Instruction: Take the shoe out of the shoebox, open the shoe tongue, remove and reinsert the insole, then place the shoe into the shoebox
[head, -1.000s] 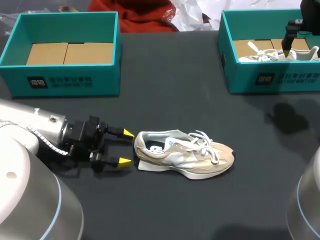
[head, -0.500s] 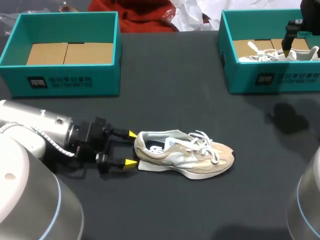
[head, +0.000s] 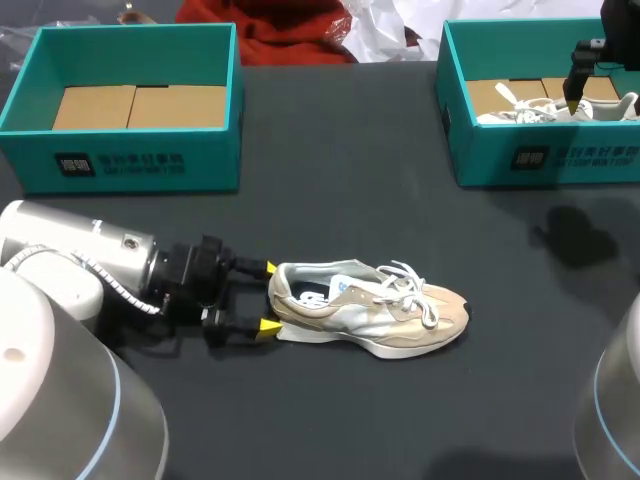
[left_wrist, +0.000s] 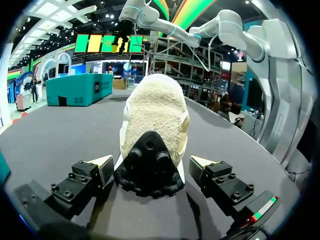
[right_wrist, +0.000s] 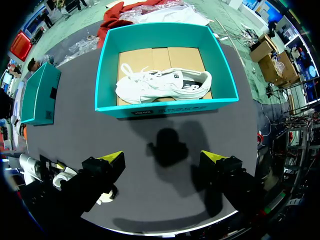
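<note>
Fingers (head: 266, 326) of the left gripper (head: 268, 297) stand spread, one each side of the heel of the beige shoe (head: 375, 312), which lies on its sole on the table (head: 350, 180). A second ago the tips were short of the heel; the arm has slid forward, so I judge a grasp is near. The shoe has not moved. The right gripper (right_wrist: 162, 159), also spread, hangs unchanged above the table in front of the right shoebox (head: 560, 165).

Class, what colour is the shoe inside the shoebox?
The shoe is white; right wrist view shows it best.
</note>
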